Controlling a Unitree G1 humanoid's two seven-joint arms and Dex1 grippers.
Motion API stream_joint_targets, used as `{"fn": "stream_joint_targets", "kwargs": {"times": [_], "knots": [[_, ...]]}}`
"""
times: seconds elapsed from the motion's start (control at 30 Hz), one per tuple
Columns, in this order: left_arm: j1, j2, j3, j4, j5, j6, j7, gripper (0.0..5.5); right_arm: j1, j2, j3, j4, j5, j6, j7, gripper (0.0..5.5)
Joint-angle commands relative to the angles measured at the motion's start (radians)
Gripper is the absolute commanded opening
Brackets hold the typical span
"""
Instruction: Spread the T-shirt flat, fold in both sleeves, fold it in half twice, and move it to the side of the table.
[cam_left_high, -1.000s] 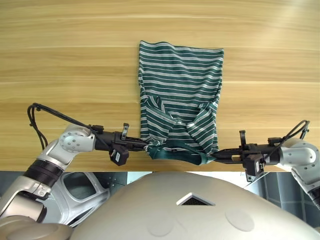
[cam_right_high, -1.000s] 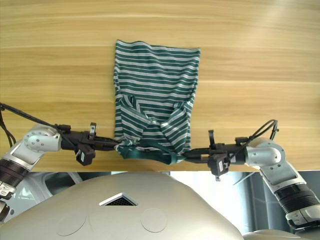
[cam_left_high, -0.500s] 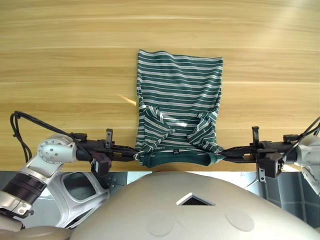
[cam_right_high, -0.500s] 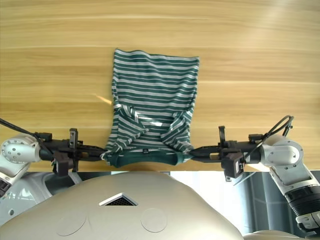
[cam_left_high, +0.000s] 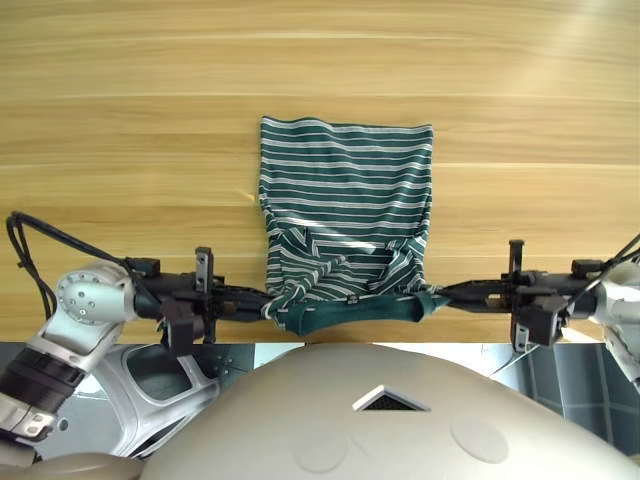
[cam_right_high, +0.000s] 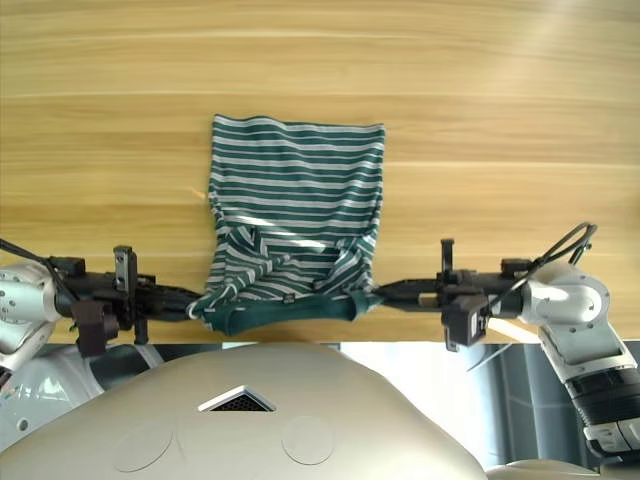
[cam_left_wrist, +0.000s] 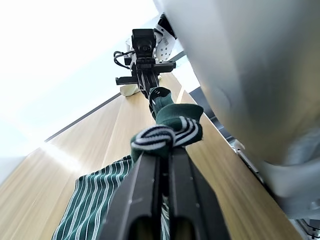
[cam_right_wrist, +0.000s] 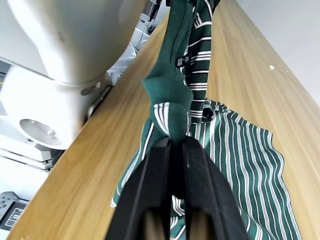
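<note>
**A:** Where does everything sit?

**B:** The wooden table (cam_left_high: 120, 120) spans the whole view. The T-shirt (cam_left_high: 345, 190) lies in the middle of it as a narrow striped panel. Its far hem is flat on the wood and its near end is at the table's front edge.

**A:** Why so narrow?

**B:** Both sleeves look already turned in over the body, so I judge the first half-fold is the step in hand.

**A:** And the arms?

**B:** The left gripper (cam_left_high: 268, 296) has the near left corner and the right gripper (cam_left_high: 432, 295) the near right one. They are level with each other and well apart. That holds the dark green band (cam_left_high: 350, 310) taut between them, so the edge can likely be carried over as one straight line.

**A:** Are they really gripping cloth?

**B:** Yes. The left arm's fingers (cam_left_wrist: 142, 190) are clenched on a bunched knot of striped fabric, and the right arm's fingers (cam_right_wrist: 150, 180) pinch a similar wad.
</note>
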Motion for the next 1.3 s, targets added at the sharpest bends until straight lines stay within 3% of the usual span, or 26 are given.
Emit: {"fn": "stream_joint_targets", "kwargs": {"times": [0.03,0.2,0.47,0.83,1.0,1.3], "knots": [[-0.094,-0.101,0.063,0.075,0.019,0.049,0.043,0.0,-0.093,0.049,-0.068,0.021,0.004,0.062,-0.069,0.11],[-0.228,-0.242,0.13,0.212,0.043,0.124,0.089,0.0,-0.257,0.147,-0.114,0.081,-0.039,0.19,-0.197,0.1],[-0.402,-0.414,0.196,0.459,0.107,0.177,0.109,0.0,-0.489,0.316,-0.087,0.284,-0.232,0.341,-0.367,0.1],[-0.837,-0.623,0.283,1.195,0.305,0.188,0.245,0.0,-0.773,0.493,-0.011,0.735,-0.539,0.333,-0.62,0.09],[-0.921,-0.664,0.269,1.389,0.447,0.254,0.428,0.0,-0.88,0.562,0.022,0.956,-0.63,0.326,-0.74,0.09],[-0.901,-0.744,0.179,1.476,0.7,0.401,0.668,0.0,-0.964,0.659,0.072,1.22,-0.708,0.321,-0.833,0.09]]}}
